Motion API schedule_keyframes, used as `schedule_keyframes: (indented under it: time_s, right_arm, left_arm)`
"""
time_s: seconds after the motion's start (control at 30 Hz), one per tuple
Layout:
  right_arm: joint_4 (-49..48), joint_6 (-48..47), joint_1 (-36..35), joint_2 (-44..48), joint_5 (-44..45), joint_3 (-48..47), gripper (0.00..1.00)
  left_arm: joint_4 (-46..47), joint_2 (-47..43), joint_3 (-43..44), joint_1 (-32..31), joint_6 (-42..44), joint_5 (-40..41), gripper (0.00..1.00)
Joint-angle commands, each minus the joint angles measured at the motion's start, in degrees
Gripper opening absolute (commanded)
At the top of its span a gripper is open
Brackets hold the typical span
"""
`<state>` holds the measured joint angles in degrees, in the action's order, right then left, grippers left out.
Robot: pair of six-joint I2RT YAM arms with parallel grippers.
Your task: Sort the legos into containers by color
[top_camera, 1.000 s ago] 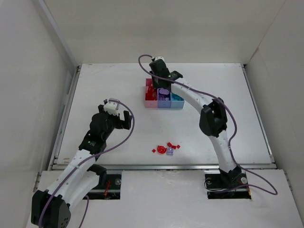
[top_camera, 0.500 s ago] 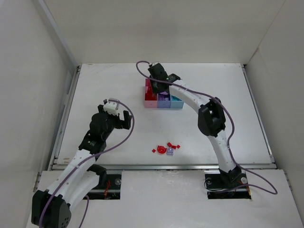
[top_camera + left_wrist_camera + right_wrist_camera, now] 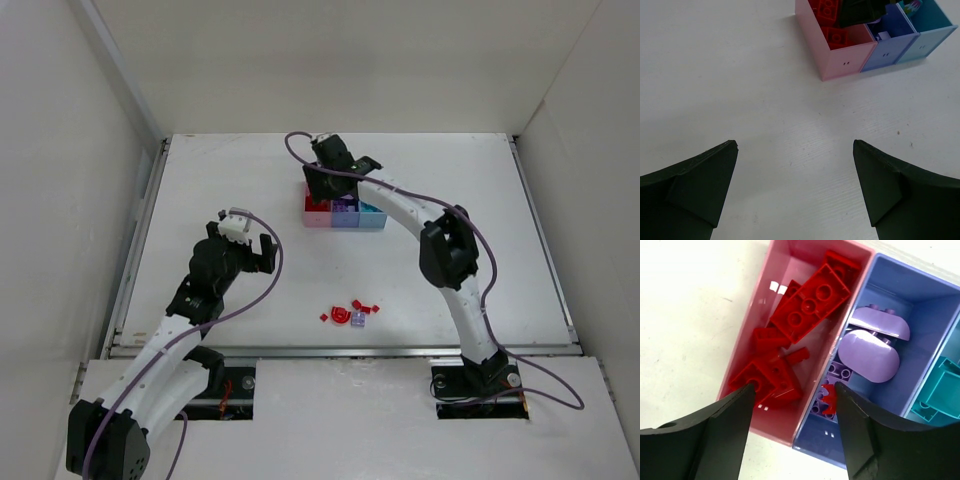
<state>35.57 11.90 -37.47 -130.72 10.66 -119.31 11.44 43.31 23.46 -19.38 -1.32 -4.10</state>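
Note:
The containers stand in a row: a pink bin with several red legos, a purple-blue bin with lilac legos, and a light blue bin with a teal piece. My right gripper hangs open astride the wall between the pink and purple-blue bins. A tiny red piece sits against its right finger's inner face, over the purple-blue side. My left gripper is open over bare table, well short of the bins. Loose red and lilac legos lie near the front edge.
White walls enclose the table on the left, back and right. A metal rail runs along its near edge. My right arm arches over the table to the bins.
My right gripper has come down a little over the pink and purple-blue bins, and its jaws have gone from shut to open. The left arm has not moved.

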Motion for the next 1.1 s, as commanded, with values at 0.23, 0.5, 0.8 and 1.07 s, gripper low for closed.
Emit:
schedule_keyframes:
  time_s: [0.23,0.5,0.8,1.07]
  right_arm:
    - [-4.1,-2.5,-1.99,6.53,-5.02,-1.11,0.62]
    - [-2.36,-2.5,-1.99,3.21,-5.56,-3.11,0.67]
    - [-0.15,-1.97,-1.99,-2.26,-2.67,-7.26,0.2]
    - [0.46,-1.97,-1.99,-1.74,-0.64,-6.12,0.41]
  left_arm:
    - [2.88,-0.77,-0.52,0.22,0.44,-1.18,0.99]
    - [2.88,-0.77,-0.52,0.22,0.44,-1.7,0.99]
    - [2.88,-0.77,-0.52,0.74,0.44,-1.7,0.99]
    - [2.88,-0.77,-0.52,0.74,0.44,-1.7,0.99]
